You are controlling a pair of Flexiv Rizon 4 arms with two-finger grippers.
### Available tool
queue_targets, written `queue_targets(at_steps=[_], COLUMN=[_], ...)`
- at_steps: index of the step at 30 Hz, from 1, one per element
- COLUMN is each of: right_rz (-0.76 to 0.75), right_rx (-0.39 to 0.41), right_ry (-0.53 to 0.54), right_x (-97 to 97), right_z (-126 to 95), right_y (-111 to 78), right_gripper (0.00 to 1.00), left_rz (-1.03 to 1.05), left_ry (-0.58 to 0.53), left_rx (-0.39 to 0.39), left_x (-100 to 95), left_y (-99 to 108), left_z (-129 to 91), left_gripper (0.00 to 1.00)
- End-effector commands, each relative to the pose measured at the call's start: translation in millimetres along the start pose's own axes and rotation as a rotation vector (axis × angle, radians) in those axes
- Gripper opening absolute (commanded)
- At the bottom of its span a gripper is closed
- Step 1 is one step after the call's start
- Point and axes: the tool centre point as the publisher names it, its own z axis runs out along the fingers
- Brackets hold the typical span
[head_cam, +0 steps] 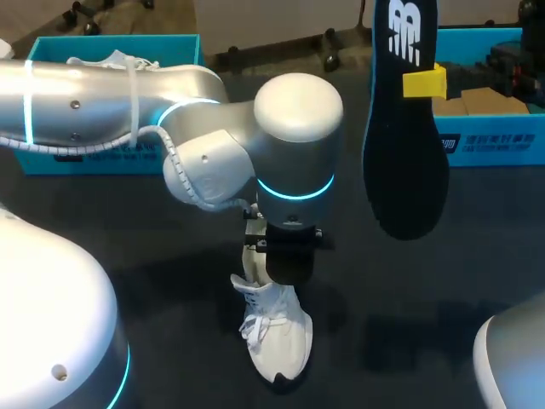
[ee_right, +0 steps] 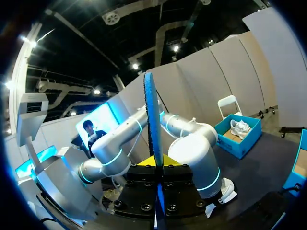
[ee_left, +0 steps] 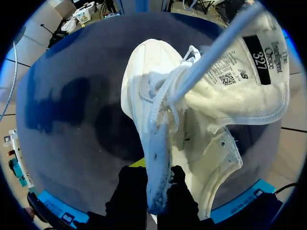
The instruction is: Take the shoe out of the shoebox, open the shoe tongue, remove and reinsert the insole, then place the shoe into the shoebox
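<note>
A white shoe point(head_cam: 277, 341) stands on the dark table, toe toward the front edge. My left gripper point(head_cam: 271, 277) comes straight down on it and is shut on the shoe's collar edge point(ee_left: 157, 177), which runs between the two dark fingers point(ee_left: 129, 194). The tongue point(ee_left: 249, 72) is folded out, label side showing. High at the back right, my right gripper point(head_cam: 423, 83) is shut on the black insole point(head_cam: 404, 128), which hangs toe down above the table. In the right wrist view the insole point(ee_right: 152, 120) stands edge-on between that gripper's point(ee_right: 157, 167) yellow tips.
A blue shoebox point(head_cam: 111, 158) at the back left holds another white shoe point(head_cam: 111, 61). A second blue shoebox point(head_cam: 494, 145) sits at the back right, behind the insole. Bare dark table point(head_cam: 443, 290) lies to the right of the shoe.
</note>
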Motion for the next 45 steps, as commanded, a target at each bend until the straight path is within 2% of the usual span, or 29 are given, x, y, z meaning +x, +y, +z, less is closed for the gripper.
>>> queue_targets(at_steps=[1, 13, 14, 16, 18, 20, 21, 25, 31, 37, 45], right_rz=[0.001, 0.001, 0.001, 0.001, 0.001, 0.001, 0.001, 0.001, 0.001, 0.001, 0.001], right_rx=[0.005, 0.005, 0.005, 0.005, 0.005, 0.005, 0.005, 0.005, 0.005, 0.005, 0.005], right_ry=[0.003, 0.003, 0.003, 0.003, 0.003, 0.003, 0.003, 0.003, 0.003, 0.003, 0.003], right_x=[-2.8, -2.8, -2.8, -2.8, -2.8, -2.8, -2.8, -2.8, -2.8, -2.8, -2.8], right_z=[2.6, 2.6, 2.6, 2.6, 2.6, 2.6, 2.6, 2.6, 2.6, 2.6, 2.6], right_y=[2.3, 2.3, 2.3, 2.3, 2.3, 2.3, 2.3, 2.3, 2.3, 2.3, 2.3], right_gripper=[0.00, 0.00, 0.00, 0.00, 0.00, 0.00, 0.00, 0.00, 0.00, 0.00, 0.00], left_rz=[-0.008, -0.012, -0.012, -0.012, -0.012, -0.019, -0.024, -0.050, -0.088, -0.108, -0.172], left_ry=[0.031, 0.035, 0.035, 0.034, 0.032, 0.018, 0.007, -0.051, -0.189, -0.394, -0.647], left_rx=[0.024, 0.035, 0.036, 0.038, 0.040, 0.037, 0.032, 0.009, -0.042, -0.101, -0.157], left_x=[-14.8, -18.2, -18.1, -17.6, -16.5, -14.5, -13.5, -7.6, 8.9, 23.8, 36.1], left_y=[5.5, 11.8, 12.7, 14.0, 15.3, 16.6, 17.4, 21.8, 28.3, 35.2, 46.6], left_z=[14.4, 32.2, 33.7, 35.8, 35.9, 32.0, 29.0, 10.5, -34.0, -83.5, -123.3], left_gripper=[0.00, 0.00, 0.05, 0.40, 0.50, 0.93, 1.00, 1.00, 1.00, 1.00, 1.00])
